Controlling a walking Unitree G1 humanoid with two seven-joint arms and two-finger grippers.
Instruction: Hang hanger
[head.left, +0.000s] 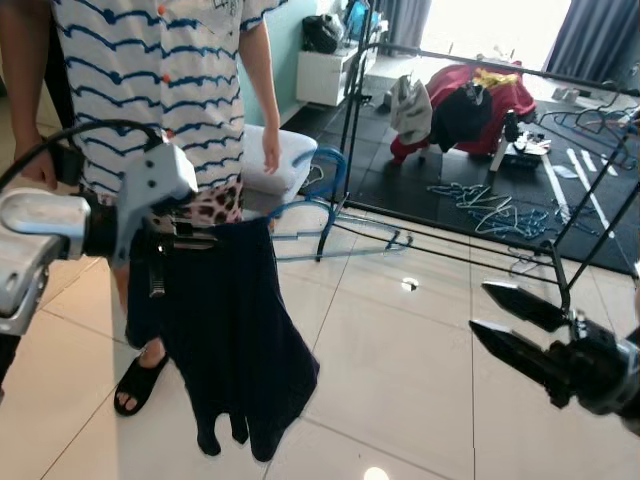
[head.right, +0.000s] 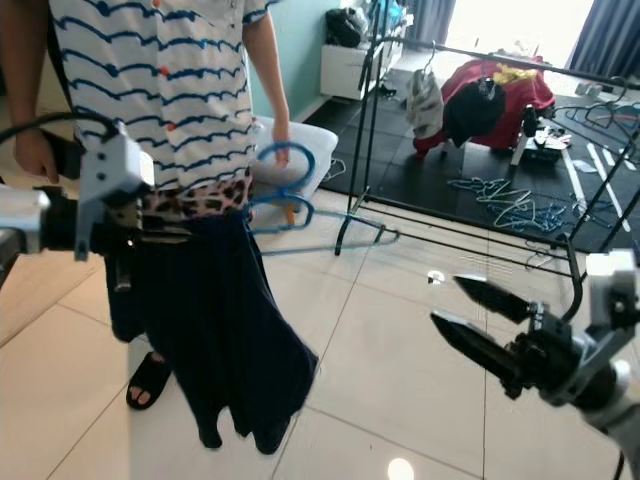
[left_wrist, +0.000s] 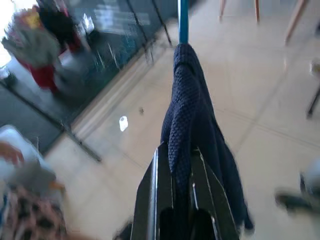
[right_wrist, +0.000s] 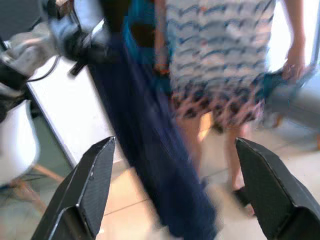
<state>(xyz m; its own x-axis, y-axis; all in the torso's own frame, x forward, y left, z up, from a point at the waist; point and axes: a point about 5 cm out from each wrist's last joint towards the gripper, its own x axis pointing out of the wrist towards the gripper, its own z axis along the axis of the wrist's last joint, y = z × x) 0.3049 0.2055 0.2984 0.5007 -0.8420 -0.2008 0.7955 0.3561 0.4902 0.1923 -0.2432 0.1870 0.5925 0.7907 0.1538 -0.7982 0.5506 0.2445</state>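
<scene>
Left pincer (head.left: 165, 240) clamped on blue hanger (head.left: 325, 190) w/ dark garment (head.left: 235, 340), held beside a person (head.left: 170, 80). Right pincer (head.left: 515, 325) wide, empty. Carry step; next: reach rack rail (head.left: 480, 60), hook over.

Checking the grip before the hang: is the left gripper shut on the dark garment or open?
Shut. In the left wrist view the left gripper has both fingers pressed against the navy garment draped over the blue hanger.

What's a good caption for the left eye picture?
Left gripper holds a blue hanger with dark clothing.
</scene>
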